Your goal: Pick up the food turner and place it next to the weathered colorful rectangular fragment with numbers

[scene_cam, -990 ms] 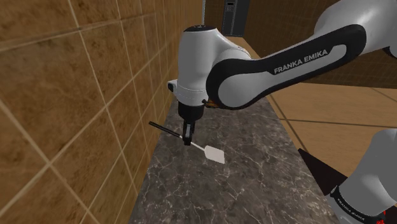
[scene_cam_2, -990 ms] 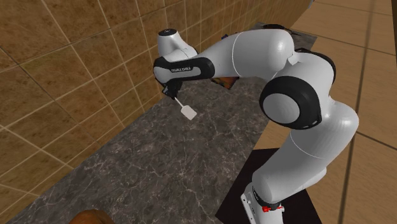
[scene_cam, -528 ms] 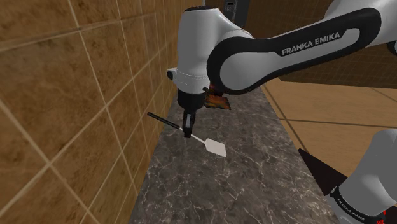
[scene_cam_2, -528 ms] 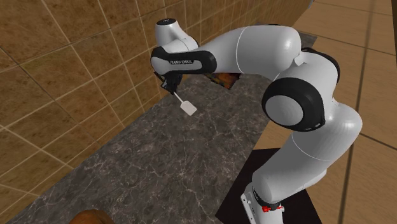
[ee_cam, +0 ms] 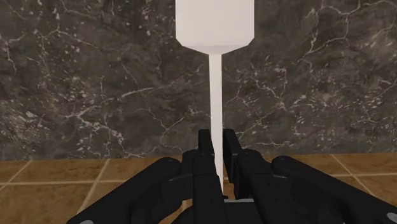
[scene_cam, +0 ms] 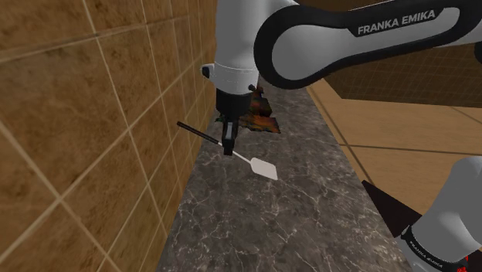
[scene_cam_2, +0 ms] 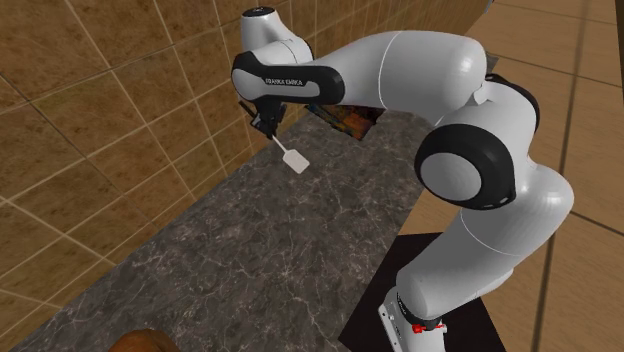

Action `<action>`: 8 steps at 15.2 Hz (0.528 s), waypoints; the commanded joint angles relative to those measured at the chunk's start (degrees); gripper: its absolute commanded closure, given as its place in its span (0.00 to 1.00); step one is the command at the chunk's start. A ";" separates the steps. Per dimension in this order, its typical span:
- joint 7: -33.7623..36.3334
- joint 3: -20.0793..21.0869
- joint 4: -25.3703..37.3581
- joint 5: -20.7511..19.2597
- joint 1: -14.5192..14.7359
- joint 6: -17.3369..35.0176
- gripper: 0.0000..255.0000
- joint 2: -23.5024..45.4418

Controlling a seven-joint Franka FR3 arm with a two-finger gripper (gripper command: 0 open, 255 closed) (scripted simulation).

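Observation:
The food turner has a white blade, a thin white shaft and a black handle. My gripper is shut on its shaft and holds it clear above the dark marble counter. In the wrist view the fingers clasp the white shaft of the turner, blade pointing away from the hand. The second exterior view has the turner hanging from the gripper close to the tiled wall. The colourful, weathered rectangular fragment lies on the counter just behind the gripper, also seen as the fragment under the arm.
A brown tiled wall runs along the counter's far side, close to the turner's black handle. A wooden floor lies past the counter's other edge. My stand is at the shoulder view's lower right.
The arm has lifted and carried the turner along the counter toward the colourful fragment, which has come into view behind the gripper. The grip stays shut on the shaft.

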 commanded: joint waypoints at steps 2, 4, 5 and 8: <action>0.04 0.05 2.44 0.00 0.07 -2.42 1.00 0.05; 0.03 0.07 3.98 0.01 0.10 -3.96 1.00 0.04; 0.04 0.09 4.77 0.00 0.11 -4.73 1.00 0.06; 0.08 0.13 7.26 -0.06 0.19 -7.09 1.00 0.21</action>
